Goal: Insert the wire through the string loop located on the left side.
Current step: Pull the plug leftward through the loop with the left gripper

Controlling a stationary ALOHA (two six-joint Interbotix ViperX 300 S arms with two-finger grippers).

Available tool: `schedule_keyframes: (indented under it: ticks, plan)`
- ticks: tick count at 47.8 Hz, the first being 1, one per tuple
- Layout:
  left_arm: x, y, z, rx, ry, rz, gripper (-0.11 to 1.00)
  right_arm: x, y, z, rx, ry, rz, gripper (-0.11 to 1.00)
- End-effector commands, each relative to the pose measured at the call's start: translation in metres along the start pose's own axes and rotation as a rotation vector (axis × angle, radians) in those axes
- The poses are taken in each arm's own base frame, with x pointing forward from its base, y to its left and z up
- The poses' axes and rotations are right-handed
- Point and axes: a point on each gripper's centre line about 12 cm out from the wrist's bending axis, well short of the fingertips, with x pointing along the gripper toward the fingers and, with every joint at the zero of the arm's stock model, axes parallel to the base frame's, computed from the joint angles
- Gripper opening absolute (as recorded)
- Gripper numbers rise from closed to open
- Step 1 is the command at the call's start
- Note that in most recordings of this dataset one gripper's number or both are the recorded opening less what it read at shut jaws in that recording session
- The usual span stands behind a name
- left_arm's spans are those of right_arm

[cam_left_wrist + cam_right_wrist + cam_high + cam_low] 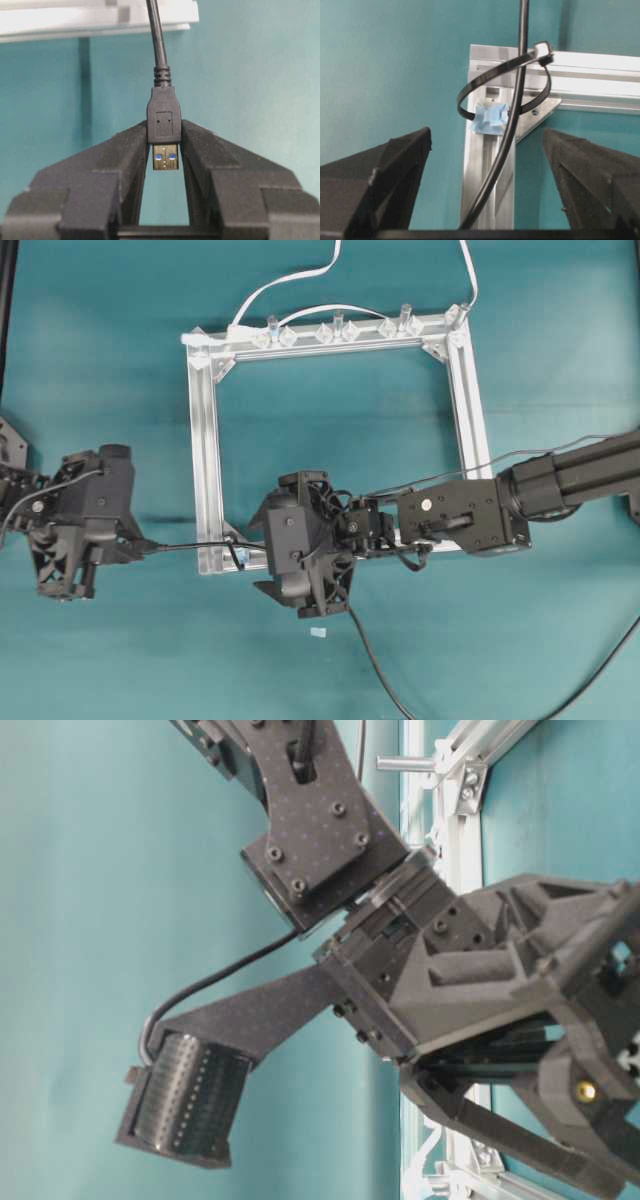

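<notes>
Here the left gripper has its jaws clamped on the plug of the wire, which already runs through the loop at the frame corner, while the right gripper waits with jaws wide, probably having let go so the wire can be drawn.

black wire — silver frame

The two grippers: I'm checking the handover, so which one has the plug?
The left gripper: its fingers pinch the black body of the wire at the plug. The right gripper stands wide open, empty, facing the string loop.
</notes>
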Motion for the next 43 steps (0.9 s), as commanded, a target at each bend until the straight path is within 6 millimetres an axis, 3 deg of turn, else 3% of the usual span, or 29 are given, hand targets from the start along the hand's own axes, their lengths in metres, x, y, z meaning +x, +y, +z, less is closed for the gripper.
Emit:
schedule_keyframes:
  ticks: [1,36,43]
  plan:
    - [-0.004,-0.004,0.002,-0.002,-0.014,-0.015,0.21,-0.006,0.003,0.013,-0.002,-0.035,0.006,0.91]
    - [-0.002,-0.006,-0.014,-0.007,0.029,-0.017,0.21,-0.006,0.003,0.013,0.0,-0.035,0.006,0.91]
    - [-0.002,-0.006,-0.016,0.006,0.049,-0.011,0.26,-0.006,0.003,0.013,0.0,-0.035,0.006,0.91]
